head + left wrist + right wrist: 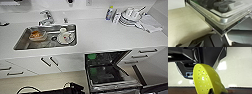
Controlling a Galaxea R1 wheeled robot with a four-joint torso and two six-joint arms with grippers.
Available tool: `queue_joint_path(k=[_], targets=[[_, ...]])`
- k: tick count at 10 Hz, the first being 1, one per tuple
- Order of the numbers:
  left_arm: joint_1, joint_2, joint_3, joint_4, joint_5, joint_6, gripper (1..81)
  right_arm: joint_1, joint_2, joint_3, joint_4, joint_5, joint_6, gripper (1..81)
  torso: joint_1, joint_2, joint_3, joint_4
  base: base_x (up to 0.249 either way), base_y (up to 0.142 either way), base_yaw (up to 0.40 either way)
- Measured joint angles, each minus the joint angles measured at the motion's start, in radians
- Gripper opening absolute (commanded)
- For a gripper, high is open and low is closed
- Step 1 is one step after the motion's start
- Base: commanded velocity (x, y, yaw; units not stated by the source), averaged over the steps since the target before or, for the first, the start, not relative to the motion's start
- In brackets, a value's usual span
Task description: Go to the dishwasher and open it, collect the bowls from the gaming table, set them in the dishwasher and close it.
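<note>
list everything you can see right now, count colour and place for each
dishwasher: one, steel with dark interior, under the counter, door dropped open
green item: one, inside the dishwasher at its upper left
bowl: one, yellow-green with small holes, tilted on edge close to the right wrist camera
sink: one, steel, set in the counter at left, dishes inside
tap: one, chrome, behind the sink
counter: one, white
stacked dishes: pile, white, back right of the counter
cloth: one, white, beside the dishes
bottle: one, bluish, left of the dishes
cabinet doors: white, black handles, below the sink
floor: beige
</note>
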Motion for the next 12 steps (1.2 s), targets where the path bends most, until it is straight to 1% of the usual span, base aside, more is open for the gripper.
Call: queue_joint_path(k=[1, 2, 3, 4, 5, 6, 7, 9, 11, 12], targets=[[0.056, -0.028, 0.015, 0.005, -0.001, 0.026, 81.1, 0.004, -0.041, 0.071, 0.000, 0.010, 0.008, 1.0, 0.000, 0.000, 0.000, 0.000, 0.000, 0.000, 0.000], [0.108, -0.042, 0.030, 0.021, -0.011, 0.049, 81.1, 0.008, -0.088, 0.142, 0.000, 0.024, 0.018, 1.0, 0.000, 0.000, 0.000, 0.000, 0.000, 0.000, 0.000], [0.164, -0.061, 0.038, 0.040, -0.018, 0.058, 81.1, 0.014, -0.151, 0.212, 0.000, 0.042, 0.029, 1.0, 0.000, 0.000, 0.000, 0.000, 0.000, 0.000, 0.000], [0.228, -0.088, 0.039, 0.057, -0.021, 0.074, 81.1, 0.019, -0.223, 0.271, 0.000, 0.070, 0.050, 1.0, 0.000, 0.000, 0.000, 0.000, 0.000, 0.000, 0.000], [0.283, -0.110, 0.037, 0.076, -0.024, 0.080, 81.1, 0.022, -0.292, 0.324, 0.000, 0.093, 0.071, 1.0, 0.000, 0.000, 0.000, 0.000, 0.000, 0.000, 0.000], [0.332, -0.113, 0.027, 0.091, -0.039, 0.084, 81.1, 0.024, -0.356, 0.389, 0.000, 0.127, 0.096, 1.0, 0.000, 0.000, 0.000, 0.000, 0.000, 0.000, 0.000], [0.376, -0.109, 0.006, 0.101, -0.068, 0.092, 81.1, 0.027, -0.406, 0.449, 0.000, 0.155, 0.121, 1.0, 0.000, 0.000, 0.000, 0.000, 0.000, 0.000, 0.000], [0.452, -0.107, -0.097, 0.106, -0.147, 0.100, 81.1, 0.036, -0.509, 0.546, -0.001, 0.224, 0.186, 1.0, 0.000, 0.000, 0.000, 0.000, 0.000, 0.000, 0.000], [0.501, -0.099, -0.231, 0.110, -0.263, 0.100, 81.1, 0.071, -0.600, 0.611, -0.001, 0.278, 0.263, 1.0, 0.000, 0.000, 0.000, 0.000, 0.000, 0.000, 0.000], [0.525, -0.083, -0.297, 0.114, -0.319, 0.100, 81.1, 0.103, -0.609, 0.630, -0.001, 0.298, 0.296, 1.0, 0.000, 0.000, 0.000, 0.000, 0.000, 0.000, 0.000]])
